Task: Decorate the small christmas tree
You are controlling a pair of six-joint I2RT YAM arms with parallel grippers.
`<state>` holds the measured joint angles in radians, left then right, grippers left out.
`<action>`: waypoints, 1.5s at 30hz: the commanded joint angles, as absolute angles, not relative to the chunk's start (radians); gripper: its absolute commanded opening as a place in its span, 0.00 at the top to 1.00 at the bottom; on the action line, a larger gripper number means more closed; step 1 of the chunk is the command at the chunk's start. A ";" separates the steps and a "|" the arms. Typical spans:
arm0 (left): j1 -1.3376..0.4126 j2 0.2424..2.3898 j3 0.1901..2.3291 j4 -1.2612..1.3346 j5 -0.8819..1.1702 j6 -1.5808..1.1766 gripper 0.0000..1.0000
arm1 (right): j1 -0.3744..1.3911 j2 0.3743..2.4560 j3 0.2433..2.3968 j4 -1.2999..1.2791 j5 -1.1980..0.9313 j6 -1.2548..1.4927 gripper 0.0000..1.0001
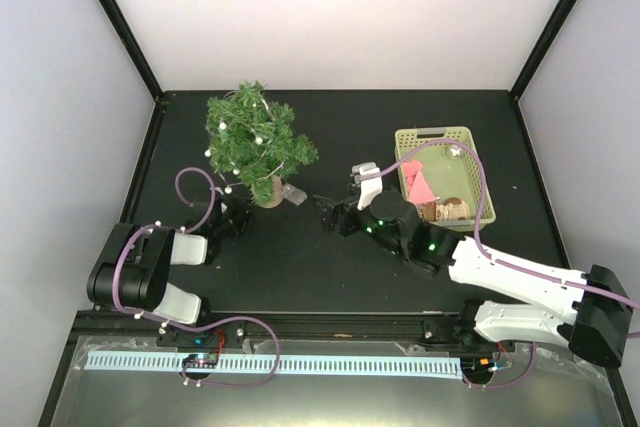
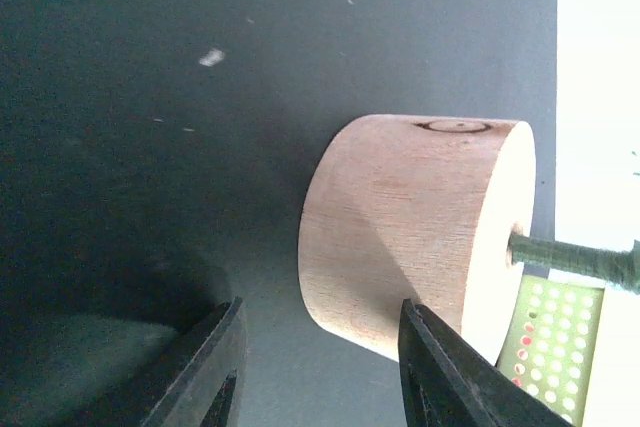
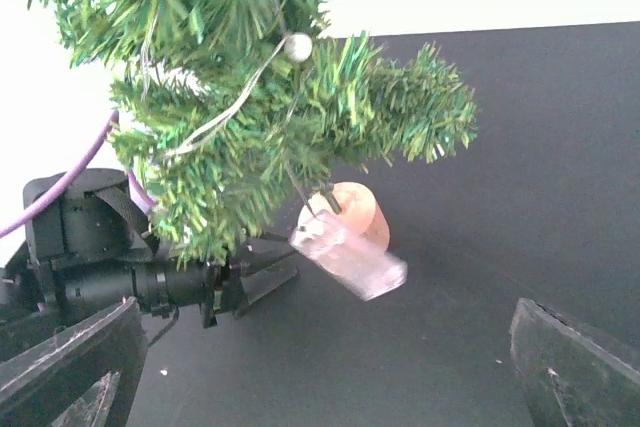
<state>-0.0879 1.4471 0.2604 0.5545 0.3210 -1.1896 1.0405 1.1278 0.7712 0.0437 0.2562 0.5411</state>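
Observation:
The small christmas tree (image 1: pixel 256 137) stands at the back left on its round wood base (image 1: pixel 268 193). A wire string with white beads is wound over its branches. A clear plastic box (image 1: pixel 292 191) on that wire hangs by the base; it looks blurred in the right wrist view (image 3: pixel 350 259). My left gripper (image 1: pixel 240 217) is partly open and empty, its jaws just short of the base (image 2: pixel 415 227) on its left side. My right gripper (image 1: pixel 328 213) is open and empty, to the right of the tree (image 3: pixel 250 97) and facing it.
A pale green lattice basket (image 1: pixel 432 133) stands at the back right with a pink piece (image 1: pixel 420 187) and a wooden ornament (image 1: pixel 447 210) in it. The right arm reaches past the basket's near left corner. Grey walls close in the black table on three sides.

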 commanded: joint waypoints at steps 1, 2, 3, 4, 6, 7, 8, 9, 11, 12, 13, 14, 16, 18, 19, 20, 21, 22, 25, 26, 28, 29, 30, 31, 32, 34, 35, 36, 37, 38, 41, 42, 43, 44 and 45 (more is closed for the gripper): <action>-0.145 1.514 0.323 0.684 0.316 -1.201 0.57 | 1.038 1.080 0.725 0.011 0.323 0.503 0.00; -0.162 1.527 0.328 0.700 0.310 -1.207 0.57 | 1.038 1.071 0.720 0.002 0.334 0.499 0.00; -0.179 1.539 0.335 0.714 0.302 -1.210 0.57 | 1.038 1.061 0.717 -0.008 0.349 0.494 0.00; -0.194 1.551 0.344 0.721 0.295 -1.214 0.57 | 1.039 1.051 0.714 -0.020 0.363 0.488 0.00; -0.224 1.574 0.372 0.726 0.289 -1.215 0.57 | 1.037 1.029 0.710 -0.039 0.388 0.476 0.00; -0.239 1.584 0.383 0.732 0.285 -1.217 0.57 | 1.036 1.016 0.708 -0.045 0.396 0.468 0.00; -0.253 1.594 0.391 0.742 0.280 -1.218 0.58 | 1.037 1.002 0.703 -0.046 0.404 0.461 0.00; -0.266 1.602 0.402 0.746 0.274 -1.220 0.58 | 1.035 0.990 0.694 -0.046 0.411 0.455 0.00; -0.291 1.617 0.421 0.749 0.261 -1.226 0.58 | 1.033 0.964 0.682 -0.044 0.426 0.446 0.00; -0.302 1.623 0.430 0.750 0.255 -1.229 0.58 | 1.031 0.957 0.677 -0.046 0.436 0.443 0.00; -0.315 1.626 0.437 0.749 0.250 -1.234 0.58 | 1.029 0.948 0.672 -0.049 0.448 0.445 0.00; -0.324 1.630 0.441 0.750 0.245 -1.241 0.58 | 1.026 0.941 0.667 -0.054 0.467 0.458 0.00; -0.340 1.628 0.435 0.766 0.230 -1.255 0.59 | 1.014 0.925 0.655 -0.064 0.497 0.479 0.00; -0.353 1.609 0.417 0.761 0.203 -1.265 0.59 | 0.989 0.908 0.641 -0.073 0.507 0.497 0.00; -0.356 1.591 0.404 0.747 0.191 -1.274 0.59 | 0.976 0.901 0.640 -0.088 0.524 0.514 0.00; -0.357 1.571 0.387 0.728 0.177 -1.285 0.59 | 0.964 0.895 0.641 -0.102 0.541 0.527 0.00; -0.356 1.551 0.369 0.699 0.161 -1.300 0.58 | 0.948 0.891 0.642 -0.107 0.545 0.525 0.00; -0.355 1.527 0.350 0.663 0.152 -1.322 0.58 | 0.931 0.891 0.645 -0.110 0.532 0.513 0.00; -0.351 1.443 0.339 0.495 0.126 -1.316 0.57 | 0.869 0.910 0.675 -0.134 0.448 0.459 0.00; -0.348 1.413 0.340 0.420 0.107 -1.312 0.55 | 0.846 0.920 0.690 -0.149 0.419 0.448 0.00; -0.339 1.341 0.332 0.301 0.066 -1.311 0.52 | 0.804 0.947 0.719 -0.179 0.379 0.419 0.00; -0.336 1.304 0.329 0.243 0.041 -1.305 0.51 | 0.782 0.963 0.735 -0.201 0.379 0.408 0.00; -0.334 1.256 0.333 0.177 0.009 -1.293 0.49 | 0.757 0.983 0.759 -0.227 0.379 0.394 0.00; -0.333 1.214 0.342 0.101 -0.029 -1.285 0.46 | 0.727 1.002 0.785 -0.254 0.370 0.380 0.00; -0.333 1.171 0.347 0.043 -0.063 -1.274 0.44 | 0.692 1.020 0.808 -0.278 0.362 0.368 0.00; -0.332 1.085 0.351 -0.027 -0.128 -1.233 0.39 | 0.605 1.066 0.861 -0.304 0.362 0.339 0.01; -0.331 1.039 0.354 -0.056 -0.157 -1.205 0.36 | 0.566 1.085 0.878 -0.307 0.364 0.324 0.03; -0.330 0.997 0.358 -0.084 -0.186 -1.184 0.33 | 0.532 1.109 0.892 -0.302 0.363 0.306 0.04; -0.330 0.951 0.362 -0.112 -0.210 -1.164 0.30 | 0.499 1.137 0.910 -0.299 0.359 0.280 0.06; -0.328 0.895 0.367 -0.139 -0.233 -1.142 0.25 | 0.468 1.170 0.938 -0.307 0.364 0.257 0.09; -0.328 0.777 0.374 -0.207 -0.283 -1.053 0.02 | 0.391 1.292 1.027 -0.355 0.421 0.203 0.17; -0.328 0.739 0.375 -0.217 -0.298 -1.013 0.01 | 0.364 1.332 1.050 -0.365 0.435 0.192 0.22; -0.328 0.703 0.377 -0.224 -0.306 -0.972 0.01 | 0.338 1.370 1.073 -0.371 0.447 0.182 0.28; -0.328 0.670 0.379 -0.226 -0.315 -0.934 0.01 | 0.313 1.408 1.092 -0.374 0.461 0.170 0.34; -0.328 0.637 0.382 -0.231 -0.325 -0.891 0.01 | 0.288 1.446 1.111 -0.378 0.476 0.161 0.39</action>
